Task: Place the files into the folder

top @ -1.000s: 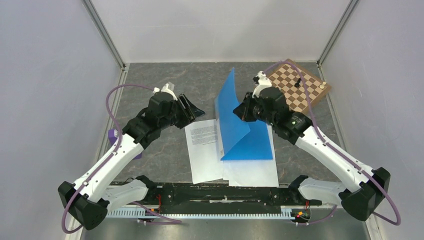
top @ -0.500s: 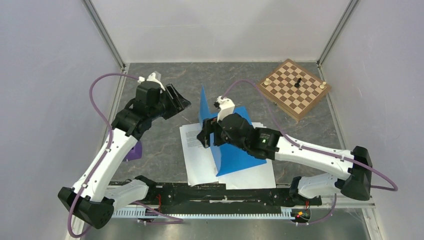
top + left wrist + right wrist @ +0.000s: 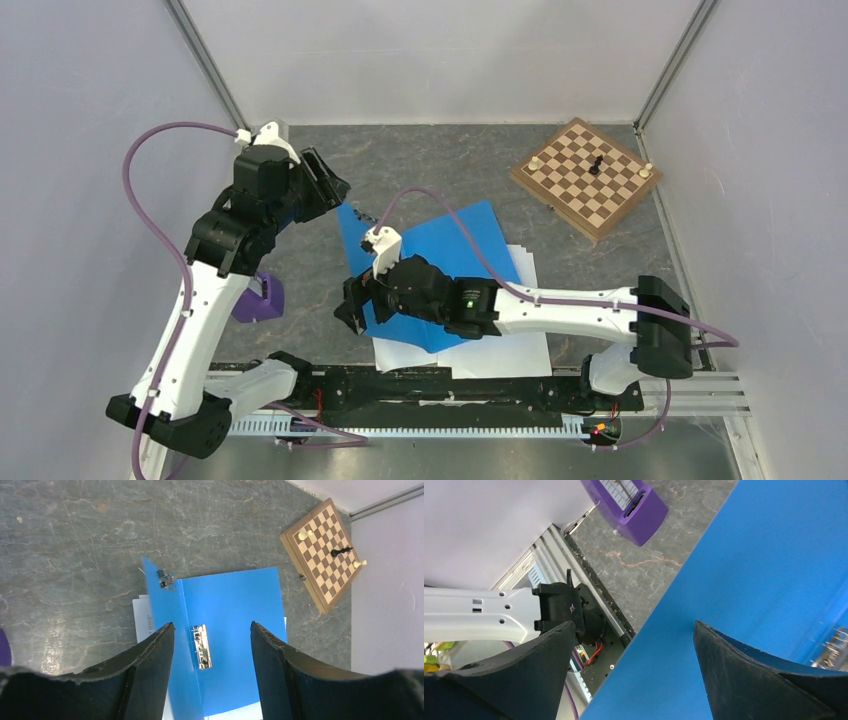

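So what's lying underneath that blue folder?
White paper sheets poke out from under the open blue folder along its near and right edges, and a strip with printed text shows at its left side. How many sheets there are, and anything else beneath it, is covered.

Bright blue folder (image 3: 455, 240), white files (image 3: 143, 615) with black print, brown-and-cream chequered chessboard (image 3: 585, 178), purple block (image 3: 260, 298), grey marbled table (image 3: 440, 160)

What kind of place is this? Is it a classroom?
Probably a robot test booth, not a classroom: a left arm and right arm mounted at a grey table, plain walls with metal posts close around, plus props like a chessboard and blue folder.
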Motion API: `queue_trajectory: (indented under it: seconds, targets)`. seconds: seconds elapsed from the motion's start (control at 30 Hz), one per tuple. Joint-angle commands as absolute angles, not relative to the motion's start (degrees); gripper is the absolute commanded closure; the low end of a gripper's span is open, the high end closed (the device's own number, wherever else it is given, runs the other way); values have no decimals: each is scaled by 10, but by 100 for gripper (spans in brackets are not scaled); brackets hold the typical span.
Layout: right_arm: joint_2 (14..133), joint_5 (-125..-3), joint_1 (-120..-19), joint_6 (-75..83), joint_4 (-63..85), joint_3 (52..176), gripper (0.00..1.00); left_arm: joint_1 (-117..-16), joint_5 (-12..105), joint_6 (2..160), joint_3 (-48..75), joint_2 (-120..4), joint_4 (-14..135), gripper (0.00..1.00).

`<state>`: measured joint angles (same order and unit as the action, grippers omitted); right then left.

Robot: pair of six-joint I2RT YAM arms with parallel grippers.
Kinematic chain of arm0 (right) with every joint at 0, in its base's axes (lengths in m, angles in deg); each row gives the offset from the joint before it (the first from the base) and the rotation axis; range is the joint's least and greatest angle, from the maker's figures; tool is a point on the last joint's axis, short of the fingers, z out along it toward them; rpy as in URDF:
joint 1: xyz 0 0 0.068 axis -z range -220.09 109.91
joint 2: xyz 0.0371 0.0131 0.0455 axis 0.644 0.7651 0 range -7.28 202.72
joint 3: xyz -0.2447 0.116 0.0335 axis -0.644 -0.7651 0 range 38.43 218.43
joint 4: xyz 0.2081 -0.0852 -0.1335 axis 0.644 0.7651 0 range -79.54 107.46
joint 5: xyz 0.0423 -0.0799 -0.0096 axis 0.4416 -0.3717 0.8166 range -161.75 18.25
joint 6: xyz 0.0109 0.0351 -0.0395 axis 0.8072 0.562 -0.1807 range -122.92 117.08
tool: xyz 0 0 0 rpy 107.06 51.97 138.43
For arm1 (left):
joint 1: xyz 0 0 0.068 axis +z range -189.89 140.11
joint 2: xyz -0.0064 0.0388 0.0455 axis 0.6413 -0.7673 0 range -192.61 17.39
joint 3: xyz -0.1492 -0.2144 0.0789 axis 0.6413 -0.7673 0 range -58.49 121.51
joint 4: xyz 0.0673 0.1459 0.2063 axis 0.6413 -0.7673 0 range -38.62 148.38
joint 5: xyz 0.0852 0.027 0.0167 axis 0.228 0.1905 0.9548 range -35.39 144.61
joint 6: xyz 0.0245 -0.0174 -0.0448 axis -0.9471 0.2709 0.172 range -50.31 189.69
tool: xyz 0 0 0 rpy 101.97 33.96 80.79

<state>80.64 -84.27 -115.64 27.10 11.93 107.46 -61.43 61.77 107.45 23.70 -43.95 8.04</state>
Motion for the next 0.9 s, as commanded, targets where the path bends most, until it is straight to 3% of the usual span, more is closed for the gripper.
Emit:
queue_trajectory:
  seconds: [0.0, 0.23, 0.5, 0.87]
  targets:
    - [832, -798, -1162, 243, 27, 1052, 6, -611, 616, 1035, 256, -450, 39, 38]
    - [810, -791, -1162, 219, 2, 1015, 2, -610, 581, 1057, 175, -453, 51, 51]
    - [734, -833, -1117, 195, 49, 994, 2, -610, 517, 1081, 95, -512, 128, 59]
    - [765, -976, -1006, 154, 200, 976, 2, -655, 451, 1108, 106, -701, 241, 60]
